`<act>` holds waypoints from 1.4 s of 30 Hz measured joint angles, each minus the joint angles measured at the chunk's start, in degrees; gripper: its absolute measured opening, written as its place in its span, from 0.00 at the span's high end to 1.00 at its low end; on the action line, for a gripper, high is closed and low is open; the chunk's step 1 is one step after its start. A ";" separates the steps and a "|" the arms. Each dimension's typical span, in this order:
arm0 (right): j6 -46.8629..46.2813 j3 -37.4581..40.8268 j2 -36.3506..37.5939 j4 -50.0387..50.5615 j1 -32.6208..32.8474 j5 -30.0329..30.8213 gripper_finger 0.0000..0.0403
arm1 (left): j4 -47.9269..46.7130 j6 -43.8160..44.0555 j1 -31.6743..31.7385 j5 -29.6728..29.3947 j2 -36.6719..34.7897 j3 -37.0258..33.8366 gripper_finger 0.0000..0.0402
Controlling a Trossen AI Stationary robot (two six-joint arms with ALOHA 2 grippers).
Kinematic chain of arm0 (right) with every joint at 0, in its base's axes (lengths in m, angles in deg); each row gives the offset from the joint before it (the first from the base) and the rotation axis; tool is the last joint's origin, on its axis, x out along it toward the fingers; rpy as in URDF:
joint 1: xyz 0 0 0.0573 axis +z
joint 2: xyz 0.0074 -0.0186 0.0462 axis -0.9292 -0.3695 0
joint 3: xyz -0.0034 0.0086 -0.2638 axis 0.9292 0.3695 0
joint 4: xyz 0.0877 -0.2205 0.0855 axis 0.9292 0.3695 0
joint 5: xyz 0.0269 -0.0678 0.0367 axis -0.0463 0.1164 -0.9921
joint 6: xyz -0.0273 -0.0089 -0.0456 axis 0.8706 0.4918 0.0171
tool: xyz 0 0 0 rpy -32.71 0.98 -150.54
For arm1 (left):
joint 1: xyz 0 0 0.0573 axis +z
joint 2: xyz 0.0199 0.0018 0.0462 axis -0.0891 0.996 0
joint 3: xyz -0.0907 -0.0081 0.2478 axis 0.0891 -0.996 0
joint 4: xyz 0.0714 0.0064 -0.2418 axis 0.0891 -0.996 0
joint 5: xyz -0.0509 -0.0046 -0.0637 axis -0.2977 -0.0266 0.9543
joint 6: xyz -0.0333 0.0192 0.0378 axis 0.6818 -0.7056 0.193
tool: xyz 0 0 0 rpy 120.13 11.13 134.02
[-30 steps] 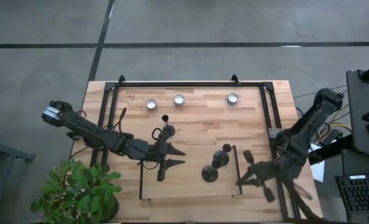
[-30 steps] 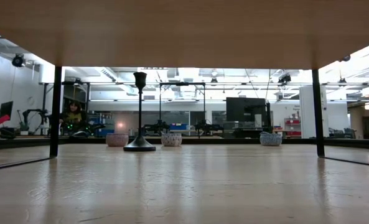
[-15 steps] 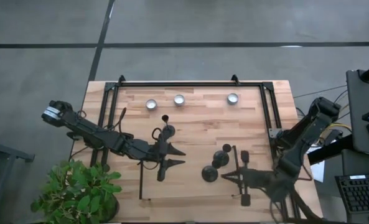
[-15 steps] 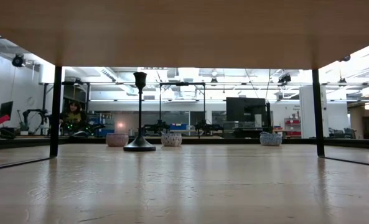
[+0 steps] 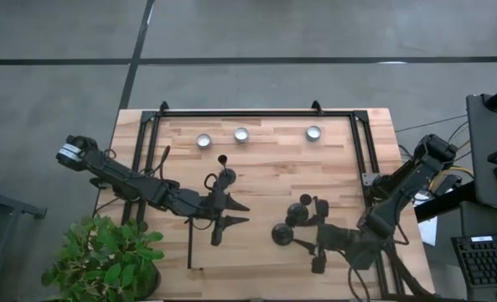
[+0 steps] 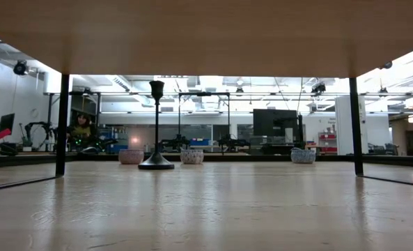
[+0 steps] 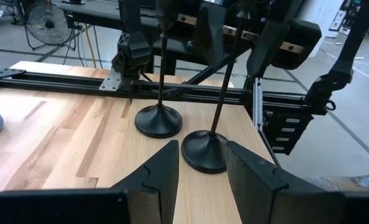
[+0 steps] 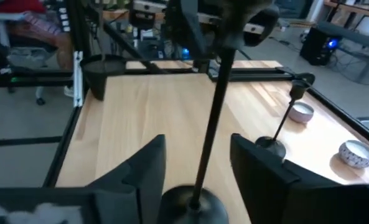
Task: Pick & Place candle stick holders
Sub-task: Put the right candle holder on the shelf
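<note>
Closest to me, near the front edge of the wooden table [image 5: 256,189], the right gripper [image 5: 318,236] comes in from the right side with its fingers [image 8: 148,163] spread wide. The thin stem of one candle stick holder [image 8: 204,149] rises in the gap between them, and neither finger touches it – there is clear space on both sides. That holder stands upright on its round base, with a second holder [image 5: 299,213] just beside it, a little farther back; seen from the left wrist, their two bases sit close together but apart. Over on the left half, level with these, the left gripper [image 5: 238,211] points towards the pair, its fingers [image 7: 162,168] parted and holding nothing, and it is well apart from them. Just to the far side of the left gripper the third holder [image 5: 225,176] stands alone – upright, near the middle of the table. Farther back, three small tea-light cups [image 5: 241,134] sit in a row along the far side, inside the black metal frame [image 5: 248,113] that edges the table.
</note>
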 joint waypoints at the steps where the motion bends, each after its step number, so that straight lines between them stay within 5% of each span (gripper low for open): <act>1: 0.68 0.02 -0.26 -0.84 -0.27 0.07 0.55 | 0.01 -0.01 0.00 0.00 0.00 0.00 0.68; 10: 3.32 0.19 -0.75 -3.12 -1.79 0.04 0.58 | -0.02 0.08 -0.09 0.00 0.07 0.00 0.68; 27: 5.32 0.06 -0.63 -4.06 -2.03 -2.59 0.96 | -0.11 0.17 -0.09 0.00 0.15 -0.46 0.68; 42: 0.00 0.03 5.62 1.63 1.37 -3.70 0.97 | -0.18 0.33 -0.09 0.00 0.15 -0.48 0.68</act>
